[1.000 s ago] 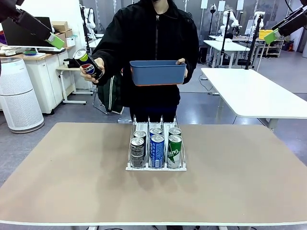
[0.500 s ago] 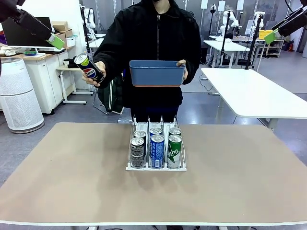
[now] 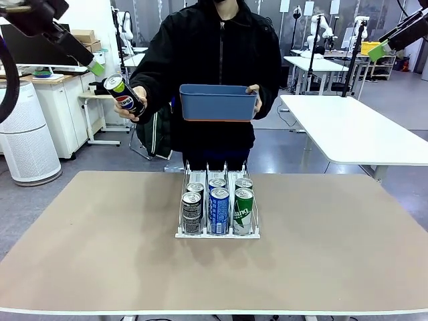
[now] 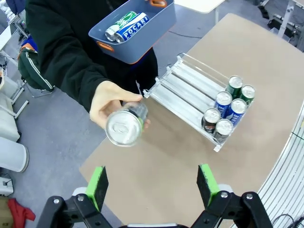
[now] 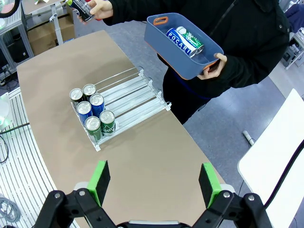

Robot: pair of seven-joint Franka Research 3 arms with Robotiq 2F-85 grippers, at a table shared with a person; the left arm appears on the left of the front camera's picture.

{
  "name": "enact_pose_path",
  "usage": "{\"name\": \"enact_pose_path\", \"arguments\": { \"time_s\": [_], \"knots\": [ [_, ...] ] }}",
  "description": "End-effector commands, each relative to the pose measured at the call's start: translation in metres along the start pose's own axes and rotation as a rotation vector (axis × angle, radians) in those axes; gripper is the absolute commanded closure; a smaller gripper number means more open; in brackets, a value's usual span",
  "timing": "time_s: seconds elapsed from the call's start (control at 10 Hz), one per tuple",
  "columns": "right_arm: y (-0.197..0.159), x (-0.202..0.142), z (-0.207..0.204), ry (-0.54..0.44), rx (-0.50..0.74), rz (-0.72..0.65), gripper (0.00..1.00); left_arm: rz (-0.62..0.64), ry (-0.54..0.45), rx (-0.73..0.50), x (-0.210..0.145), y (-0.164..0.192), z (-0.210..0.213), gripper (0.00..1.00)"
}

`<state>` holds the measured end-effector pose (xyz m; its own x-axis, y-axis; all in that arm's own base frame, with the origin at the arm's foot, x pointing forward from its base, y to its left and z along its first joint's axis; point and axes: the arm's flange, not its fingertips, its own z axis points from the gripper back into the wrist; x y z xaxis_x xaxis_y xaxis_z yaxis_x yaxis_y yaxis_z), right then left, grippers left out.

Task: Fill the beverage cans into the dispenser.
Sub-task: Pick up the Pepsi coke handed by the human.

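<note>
A person at the far side holds a dark Pepsi can point(image 3: 123, 93) in one hand, its silver top point(image 4: 125, 126) facing my left wrist camera. The other hand holds a blue bin point(image 3: 219, 103) containing a blue can point(image 4: 132, 26) and a green can point(image 5: 192, 41). The dispenser point(image 3: 217, 234) stands mid-table with two dark, two blue and two green cans point(image 3: 219, 210) at its near end; the far lanes point(image 4: 183, 90) are bare. My left gripper point(image 3: 95, 66) hangs open, high at the left, close to the offered can. My right gripper point(image 3: 379, 50) is open, high at the right.
The brown table point(image 3: 100, 254) has wide free room on both sides of the dispenser. A white table point(image 3: 354, 127) stands behind at the right, and a white cabinet point(image 3: 60, 114) behind at the left.
My left gripper has shifted right and a little down, toward the can in the person's hand. The person's hands, the bin and the right arm have barely moved.
</note>
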<state>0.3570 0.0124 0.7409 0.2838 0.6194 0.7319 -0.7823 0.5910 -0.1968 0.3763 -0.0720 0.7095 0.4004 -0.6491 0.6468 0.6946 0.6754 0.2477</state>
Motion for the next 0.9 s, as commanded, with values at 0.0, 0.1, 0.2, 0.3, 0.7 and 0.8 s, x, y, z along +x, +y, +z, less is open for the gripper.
{"name": "enact_pose_path", "arguments": {
  "time_s": [0.0,0.1,0.2,0.3,0.7,0.8],
  "knots": [
    [0.0,0.0,0.0,0.0,0.0,-0.001,0.0,-0.012,0.042,0.006,0.012,0.012,-0.015,0.0],
    [0.0,0.0,0.0,0.0,0.0,-0.001,0.0,-0.036,0.054,0.015,0.015,0.021,-0.023,0.0],
    [0.0,0.0,0.0,0.0,0.0,-0.001,0.0,-0.047,0.058,0.029,0.017,0.025,-0.032,0.0],
    [0.0,0.0,0.0,0.0,0.0,-0.001,0.0,-0.047,0.07,0.026,0.018,0.026,-0.042,0.0],
    [0.0,0.0,0.0,0.0,0.0,-0.001,0.0,-0.067,0.059,0.014,0.017,0.031,-0.067,0.0],
    [0.0,0.0,0.0,0.0,0.0,-0.001,0.0,-0.066,0.048,0.004,0.017,0.03,-0.069,0.0]
  ]
}}
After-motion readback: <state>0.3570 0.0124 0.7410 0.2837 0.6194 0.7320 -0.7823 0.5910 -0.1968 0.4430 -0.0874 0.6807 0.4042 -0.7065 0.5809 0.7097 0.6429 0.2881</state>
